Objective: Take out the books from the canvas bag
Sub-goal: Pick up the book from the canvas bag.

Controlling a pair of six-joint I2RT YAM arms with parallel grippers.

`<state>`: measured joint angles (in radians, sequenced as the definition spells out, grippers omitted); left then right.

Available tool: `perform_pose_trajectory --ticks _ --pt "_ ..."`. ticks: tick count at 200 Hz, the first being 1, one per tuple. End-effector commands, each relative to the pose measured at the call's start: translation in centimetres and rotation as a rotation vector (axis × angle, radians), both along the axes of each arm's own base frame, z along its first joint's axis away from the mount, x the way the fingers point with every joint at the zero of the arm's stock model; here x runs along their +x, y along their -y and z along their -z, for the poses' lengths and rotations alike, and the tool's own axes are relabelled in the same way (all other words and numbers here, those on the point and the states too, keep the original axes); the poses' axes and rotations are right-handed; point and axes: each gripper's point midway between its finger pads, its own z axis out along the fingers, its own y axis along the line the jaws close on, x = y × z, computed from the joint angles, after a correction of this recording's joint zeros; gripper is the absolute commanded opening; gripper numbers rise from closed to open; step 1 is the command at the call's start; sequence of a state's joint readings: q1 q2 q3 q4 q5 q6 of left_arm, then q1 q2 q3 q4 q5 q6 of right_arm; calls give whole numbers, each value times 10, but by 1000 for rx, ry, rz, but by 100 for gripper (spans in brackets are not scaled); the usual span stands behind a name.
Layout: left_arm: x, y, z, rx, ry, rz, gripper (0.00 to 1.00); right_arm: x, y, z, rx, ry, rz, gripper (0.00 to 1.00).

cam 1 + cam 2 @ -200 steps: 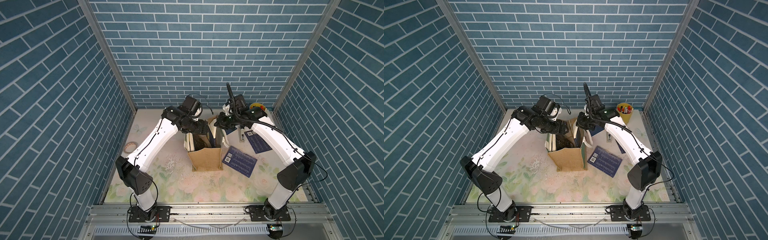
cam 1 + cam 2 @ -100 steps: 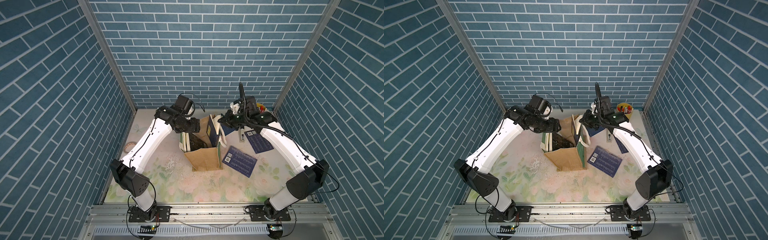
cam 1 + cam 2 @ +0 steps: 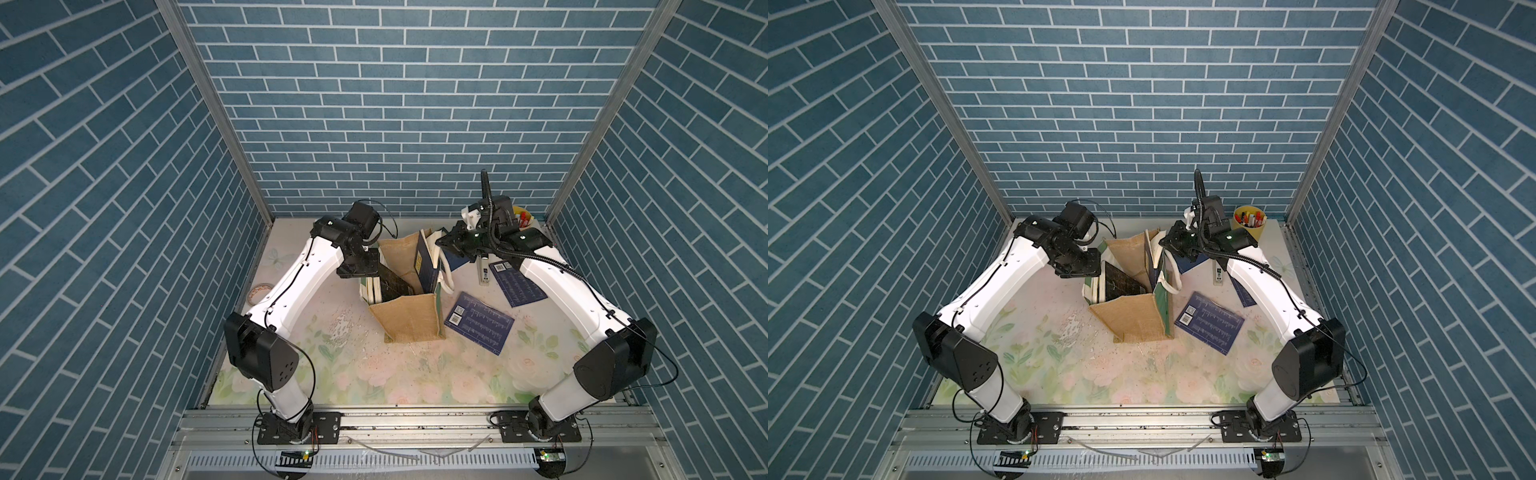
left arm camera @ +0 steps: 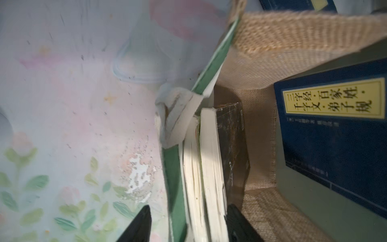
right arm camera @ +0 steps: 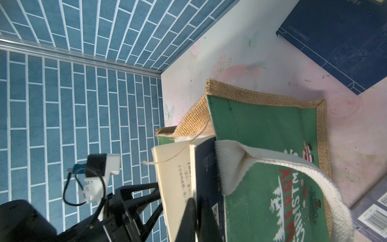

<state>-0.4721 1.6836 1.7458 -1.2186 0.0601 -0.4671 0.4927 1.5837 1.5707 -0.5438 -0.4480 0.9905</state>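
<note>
The canvas bag (image 3: 409, 320) (image 3: 1133, 316) stands open mid-table. A black book (image 3: 392, 282) (image 4: 232, 134) and a second book lean against its left wall. My left gripper (image 3: 365, 270) (image 4: 188, 224) straddles that wall and both books; the jaws are open, one finger outside the bag and one inside against the black book. My right gripper (image 3: 444, 241) (image 5: 198, 222) is shut on the cover of a navy book (image 3: 426, 262) (image 5: 206, 167) that stands at the bag's right wall. Three navy books (image 3: 478, 322) (image 3: 517, 282) lie flat on the table to the right.
A yellow pen cup (image 3: 1250, 222) stands in the back right corner. A white marker-like item (image 3: 484, 270) lies by the right arm. A tape roll (image 3: 259, 291) sits at the left edge. The bag's cream handle (image 5: 272, 165) hangs over its right side.
The left gripper has shifted left to the bag's left wall, and its jaws have narrowed. The right gripper has moved right and back with the navy book, spreading the bag's mouth.
</note>
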Motion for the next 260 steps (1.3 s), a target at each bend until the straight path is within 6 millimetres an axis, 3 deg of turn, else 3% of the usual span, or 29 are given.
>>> perform_pose_trajectory --ticks 1,43,62,90,113,147,177,205,231,260 --pt "0 11 13 -82 -44 -10 39 -2 2 -28 70 53 9 0" --pt "-1 19 15 -145 -53 -17 9 -2 5 -25 74 52 12 0" --pt "0 21 9 -161 -42 -9 10 -1 7 -25 78 51 12 0" --pt "-1 26 2 -198 -37 2 21 -1 8 -23 81 49 10 0" --pt "-3 29 1 -216 -40 9 0 0 9 -23 81 51 12 0" --pt "-2 29 0 -217 -42 9 0 2 9 -31 100 66 10 0" --pt "2 22 -6 -186 -37 -6 0 1 2 -61 174 116 -19 0" --pt "5 2 -8 -142 -47 -75 0 5 -2 -107 322 189 -14 0" --pt "4 -15 -11 -109 -51 -114 0 15 8 -150 479 273 35 0" --pt "-1 -32 -8 -88 -66 -132 0 30 24 -184 617 341 89 0"
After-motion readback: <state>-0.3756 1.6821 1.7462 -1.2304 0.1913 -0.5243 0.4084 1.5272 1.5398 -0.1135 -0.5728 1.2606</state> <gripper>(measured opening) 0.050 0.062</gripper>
